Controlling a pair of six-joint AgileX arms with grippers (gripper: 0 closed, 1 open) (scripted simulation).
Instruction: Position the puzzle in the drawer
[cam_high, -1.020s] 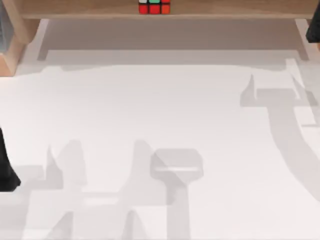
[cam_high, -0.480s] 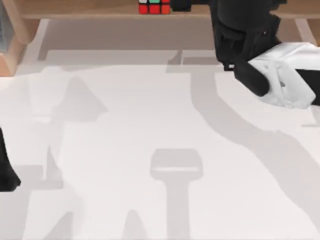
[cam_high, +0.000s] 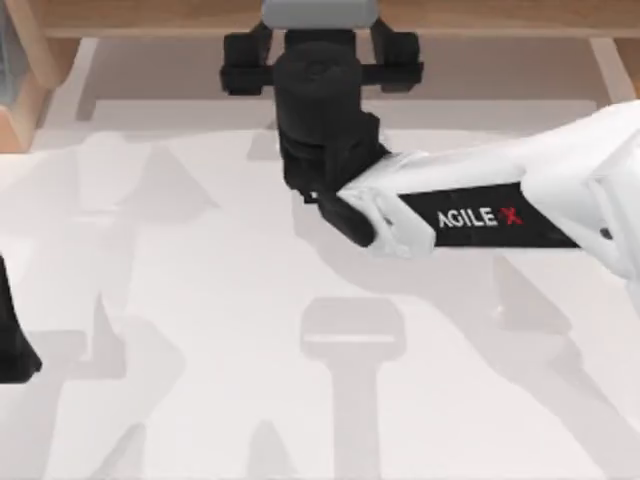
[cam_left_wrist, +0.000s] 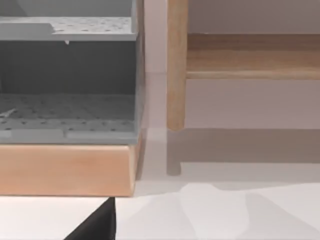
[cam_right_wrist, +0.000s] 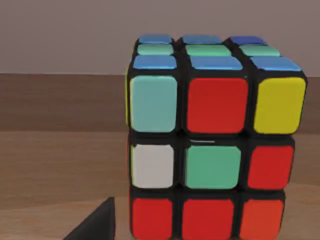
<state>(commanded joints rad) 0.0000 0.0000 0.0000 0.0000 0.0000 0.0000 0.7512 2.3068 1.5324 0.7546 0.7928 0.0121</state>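
Spanning the white table from the right edge toward the back centre, the right arm, white with AgileX lettering, ends in a black wrist over the wooden shelf at the table's far side. The right gripper sits just at that shelf's front edge, its two black fingers spread wide to either side, closed on nothing. At the table's left edge, near the front, a dark piece of the left arm stands parked; I cannot tell its finger state. The left wrist view takes in a grey perforated drawer unit on a wooden base, beside a wooden leg. The puzzle rests upright on the wooden shelf board, close before the right wrist camera.
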